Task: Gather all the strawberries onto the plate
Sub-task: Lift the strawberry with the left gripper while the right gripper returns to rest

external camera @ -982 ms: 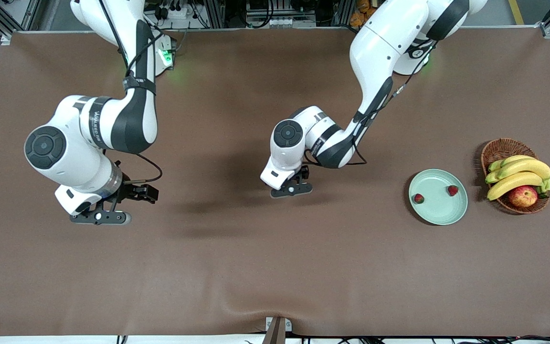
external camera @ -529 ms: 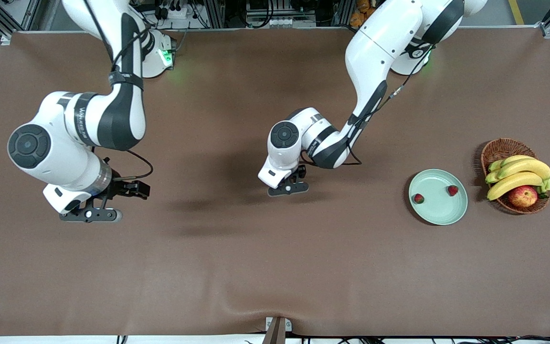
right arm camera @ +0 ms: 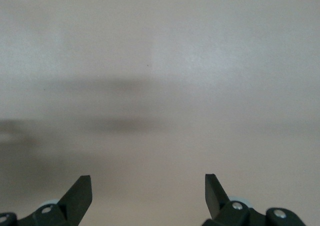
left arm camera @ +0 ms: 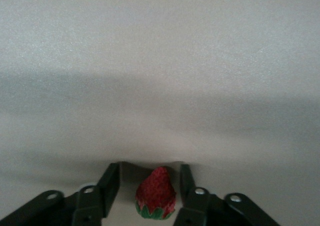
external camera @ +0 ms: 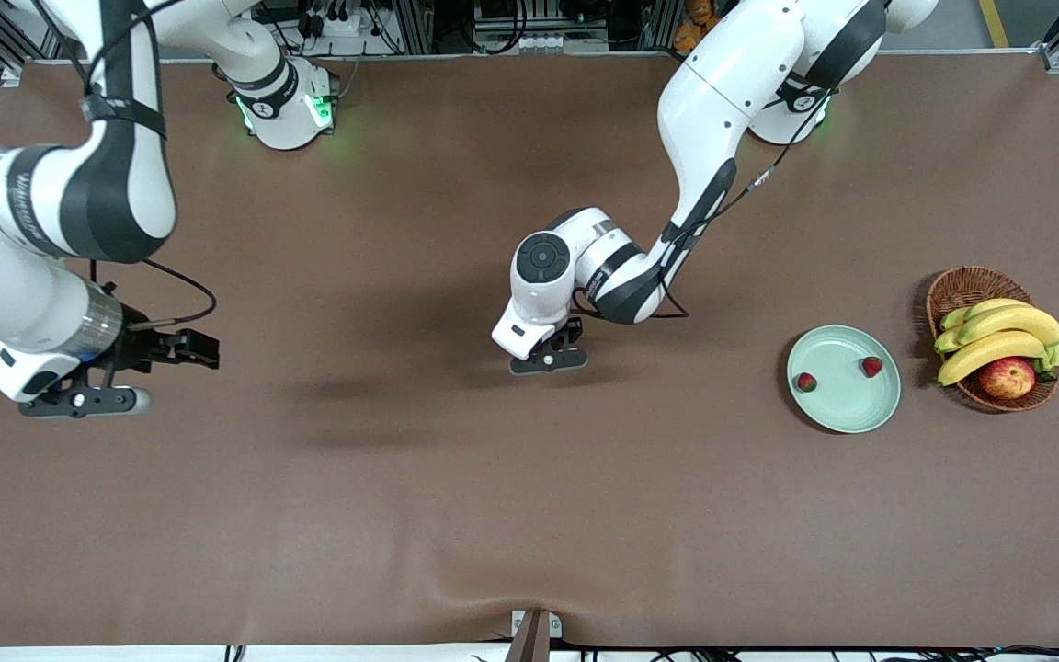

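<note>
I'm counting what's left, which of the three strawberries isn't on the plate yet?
The strawberry between the left gripper's jaws, down on the brown table mid-table. The other two strawberries already lie on the mint-green plate.

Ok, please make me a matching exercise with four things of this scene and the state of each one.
1. left claw
2. right claw
3. plate
4. basket

A. holds bananas and an apple
B. open, above the table, nothing between its fingers
C. open, astride one strawberry
D. carries two strawberries

Pairs: 1-C, 2-B, 3-D, 4-A.
</note>
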`<move>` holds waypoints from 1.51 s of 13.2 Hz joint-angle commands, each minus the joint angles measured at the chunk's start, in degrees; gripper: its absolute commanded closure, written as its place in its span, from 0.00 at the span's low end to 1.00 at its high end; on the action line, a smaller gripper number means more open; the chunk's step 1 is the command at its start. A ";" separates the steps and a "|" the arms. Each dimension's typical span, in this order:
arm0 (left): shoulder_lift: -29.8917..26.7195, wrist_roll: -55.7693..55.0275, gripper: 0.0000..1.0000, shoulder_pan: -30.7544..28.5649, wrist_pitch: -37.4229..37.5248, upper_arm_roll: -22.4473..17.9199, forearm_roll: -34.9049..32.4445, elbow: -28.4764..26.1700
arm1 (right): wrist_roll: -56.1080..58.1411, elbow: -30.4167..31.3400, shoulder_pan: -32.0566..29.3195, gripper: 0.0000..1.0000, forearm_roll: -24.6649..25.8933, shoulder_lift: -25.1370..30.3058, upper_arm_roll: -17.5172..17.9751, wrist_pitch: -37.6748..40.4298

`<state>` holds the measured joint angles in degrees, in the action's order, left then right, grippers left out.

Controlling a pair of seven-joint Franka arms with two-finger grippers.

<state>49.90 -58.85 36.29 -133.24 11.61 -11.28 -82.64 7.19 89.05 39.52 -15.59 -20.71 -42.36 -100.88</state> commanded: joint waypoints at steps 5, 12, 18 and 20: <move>0.37 -2.68 0.50 1.76 -0.62 -0.45 -0.32 0.91 | -1.04 1.57 -21.03 0.00 10.92 11.03 21.85 5.33; 0.46 -1.62 1.00 1.15 -0.62 -0.45 -1.63 0.73 | -2.61 5.61 -39.17 0.00 14.01 19.21 38.84 8.58; -7.34 -1.19 1.00 -4.54 4.71 -0.27 -2.87 0.47 | -4.38 5.79 -49.63 0.00 16.12 22.38 49.66 12.10; -11.82 3.63 1.00 -8.06 10.08 0.26 -1.99 0.29 | -4.38 5.79 -49.54 0.00 16.12 22.90 48.87 12.55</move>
<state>44.14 -58.01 31.15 -128.27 11.13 -12.87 -80.47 3.74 92.81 -8.49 -0.71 -0.11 5.51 -88.45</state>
